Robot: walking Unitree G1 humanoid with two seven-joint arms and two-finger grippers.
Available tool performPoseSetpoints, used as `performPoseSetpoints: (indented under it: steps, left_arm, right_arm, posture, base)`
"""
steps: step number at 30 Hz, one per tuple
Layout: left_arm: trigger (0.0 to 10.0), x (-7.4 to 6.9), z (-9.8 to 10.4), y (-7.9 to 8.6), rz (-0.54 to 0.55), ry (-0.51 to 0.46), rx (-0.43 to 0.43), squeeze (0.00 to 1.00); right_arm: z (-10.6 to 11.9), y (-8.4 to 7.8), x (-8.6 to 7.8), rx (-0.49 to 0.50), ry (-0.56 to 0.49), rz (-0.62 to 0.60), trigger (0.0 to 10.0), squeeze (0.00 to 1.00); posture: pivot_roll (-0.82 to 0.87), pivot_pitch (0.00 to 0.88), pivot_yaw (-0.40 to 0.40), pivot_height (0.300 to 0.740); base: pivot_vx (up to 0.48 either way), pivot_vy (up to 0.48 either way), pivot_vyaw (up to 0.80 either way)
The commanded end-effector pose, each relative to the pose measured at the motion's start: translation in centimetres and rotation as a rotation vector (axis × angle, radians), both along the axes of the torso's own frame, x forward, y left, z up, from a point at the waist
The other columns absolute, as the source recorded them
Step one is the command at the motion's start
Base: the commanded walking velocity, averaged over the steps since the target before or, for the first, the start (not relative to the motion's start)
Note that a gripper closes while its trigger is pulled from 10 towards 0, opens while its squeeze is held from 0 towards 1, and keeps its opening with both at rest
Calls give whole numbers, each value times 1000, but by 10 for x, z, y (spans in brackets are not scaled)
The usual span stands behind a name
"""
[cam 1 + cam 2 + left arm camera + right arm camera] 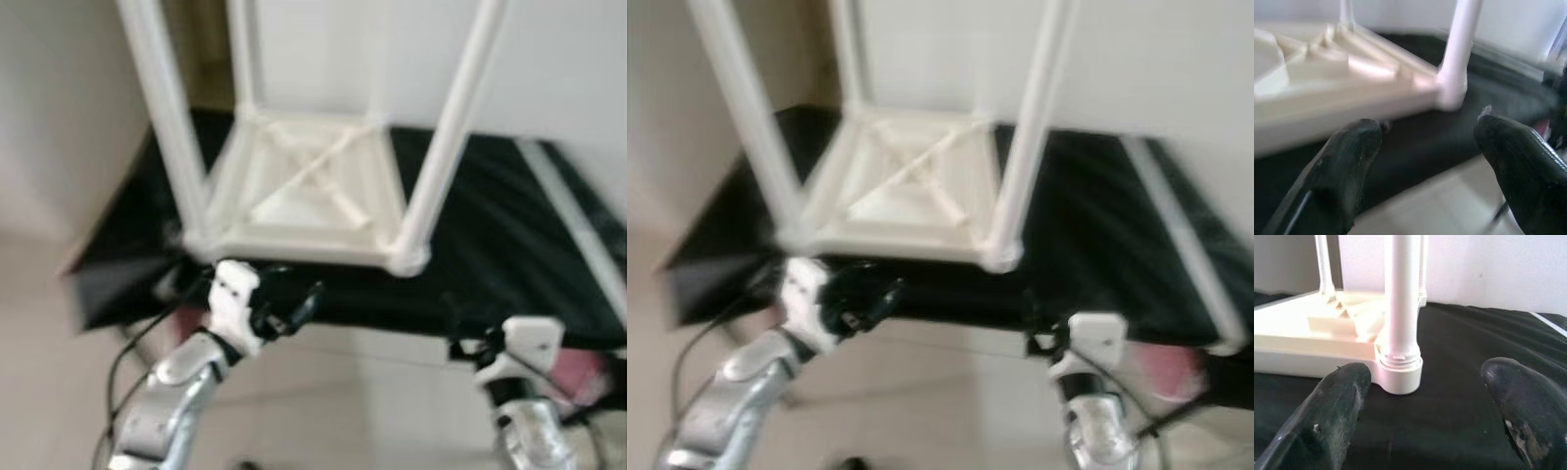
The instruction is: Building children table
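A white plastic children's table (pixel 309 186) lies upside down on a black cloth (pixel 490 245), its legs pointing up. The near left leg (pixel 167 117) and near right leg (pixel 456 117) stand in the corner sockets. My left gripper (pixel 294 313) hovers open just below the front edge, near the table's left corner; the left wrist view has its fingertips (pixel 1364 137) apart with the table's rim (pixel 1327 107) beyond them. My right gripper (pixel 1427 369) is open and empty, facing the near right leg's socket (pixel 1399 372) on the cloth.
A long white bar (pixel 578 225) lies on the cloth to the right of the table. A pink thing (pixel 578 377) sits below the cloth's front edge by my right wrist. A white wall rises behind, and pale floor tiles lie below.
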State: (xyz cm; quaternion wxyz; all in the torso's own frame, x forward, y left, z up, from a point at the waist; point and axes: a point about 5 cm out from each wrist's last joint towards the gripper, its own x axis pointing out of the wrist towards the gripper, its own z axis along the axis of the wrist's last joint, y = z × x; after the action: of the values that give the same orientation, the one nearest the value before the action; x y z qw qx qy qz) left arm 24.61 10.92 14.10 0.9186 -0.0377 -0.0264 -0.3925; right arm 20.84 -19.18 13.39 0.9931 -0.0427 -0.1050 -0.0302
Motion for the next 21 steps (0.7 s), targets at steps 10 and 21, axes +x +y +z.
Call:
performPoseSetpoints:
  steps: [10, 21]
  left_arm:
    - [10000, 4, 11, -1, -4, -39, -27, 0]
    - [10000, 9, 18, -2, 35, -51, -44, 0]
  right_arm:
    - [-4, -2, -2, 4, 21, -10, 10000, 0]
    - [-1, -4, 4, 9, 18, -31, 10000, 0]
  posture:
    - [-54, 65, -2, 740]
    - [-53, 66, -10, 740]
  base:
    - [0, 0, 0]
    - [0, 0, 0]
